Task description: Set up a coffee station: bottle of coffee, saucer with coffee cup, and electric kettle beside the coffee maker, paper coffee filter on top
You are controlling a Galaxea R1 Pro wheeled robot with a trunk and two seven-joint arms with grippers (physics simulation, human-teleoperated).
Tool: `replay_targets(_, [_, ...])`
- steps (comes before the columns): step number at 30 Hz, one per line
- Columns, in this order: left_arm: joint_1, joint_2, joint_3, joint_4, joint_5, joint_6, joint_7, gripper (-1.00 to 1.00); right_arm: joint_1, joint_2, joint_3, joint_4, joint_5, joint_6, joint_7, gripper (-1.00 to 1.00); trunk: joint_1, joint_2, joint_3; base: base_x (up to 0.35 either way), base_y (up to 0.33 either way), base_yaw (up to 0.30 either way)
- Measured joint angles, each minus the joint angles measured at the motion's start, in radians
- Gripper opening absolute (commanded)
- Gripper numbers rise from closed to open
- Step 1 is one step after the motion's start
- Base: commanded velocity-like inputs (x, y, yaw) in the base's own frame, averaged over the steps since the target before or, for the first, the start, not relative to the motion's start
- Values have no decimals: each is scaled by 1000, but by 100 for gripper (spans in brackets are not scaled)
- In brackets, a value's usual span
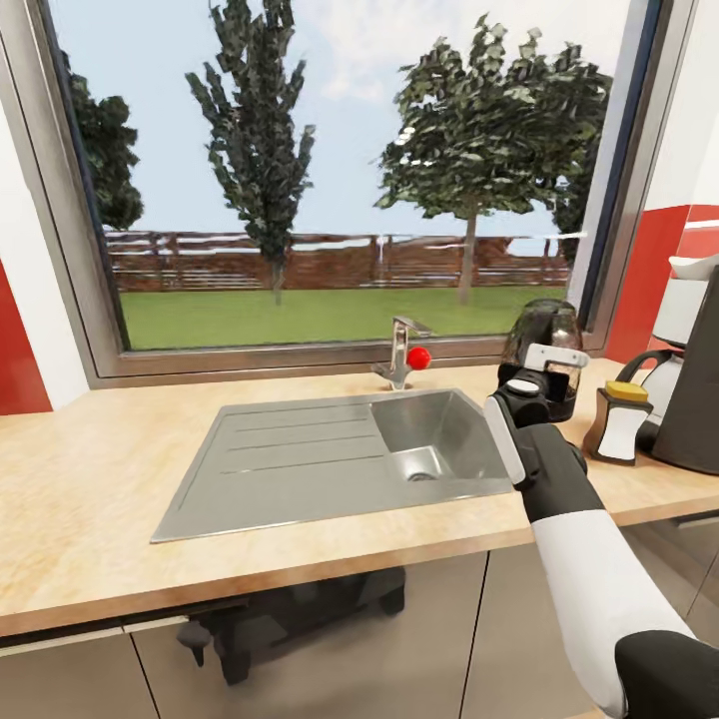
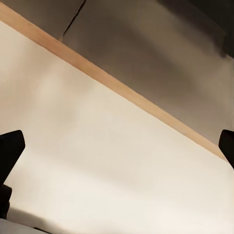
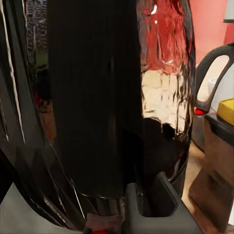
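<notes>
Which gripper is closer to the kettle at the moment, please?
The right. The right gripper is at the kettle, whose handle and clear body sit right against its camera. The left gripper is open, facing a pale surface with a wooden edge, no kettle near.

Light wood-grain kitchen countertop (image 1: 90, 469), matt, with faint mottling. Brushed stainless-steel sink (image 1: 300, 459), satin sheen, ribbed draining board; chrome tap (image 1: 399, 350) with glossy red knob (image 1: 418, 358). Clear-bodied electric kettle (image 1: 544, 345), glassy and highly reflective, mirroring red wall and pale worktop in the right wrist view (image 3: 165, 97); broad black handle (image 3: 92, 97), smooth and glossy. Bottle of coffee (image 1: 617, 424): white label, dark shoulders, yellow cap, plastic-looking. Coffee maker (image 1: 699, 389): dark grey, matt. Cabinet fronts (image 1: 330, 649): grey, smooth, semi-gloss. Window frame (image 1: 60, 200): brushed grey metal.
</notes>
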Motion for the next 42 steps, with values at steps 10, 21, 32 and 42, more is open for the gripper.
replay_targets(10, [0, 0, 1, 0, 0, 0, 1, 100, 0, -2, 0, 31, 1, -1, 0, -100, 0, 0, 0, 61, -59, 0])
replay_targets(21, [0, 0, 1, 0, 0, 0, 2, 100, -1, -2, 0, 82, 1, -56, -1, -100, 0, 0, 0, 71, -63, 0])
replay_targets(32, [0, 0, 0, 0, 0, 0, 3, 100, -2, -2, 0, 88, 1, -64, -1, -100, 0, 0, 0, 60, -47, 0])
replay_targets(42, [0, 0, 1, 0, 0, 0, 3, 100, -2, -2, 0, 88, 1, -64, -1, -100, 0, 0, 0, 67, -80, 0])
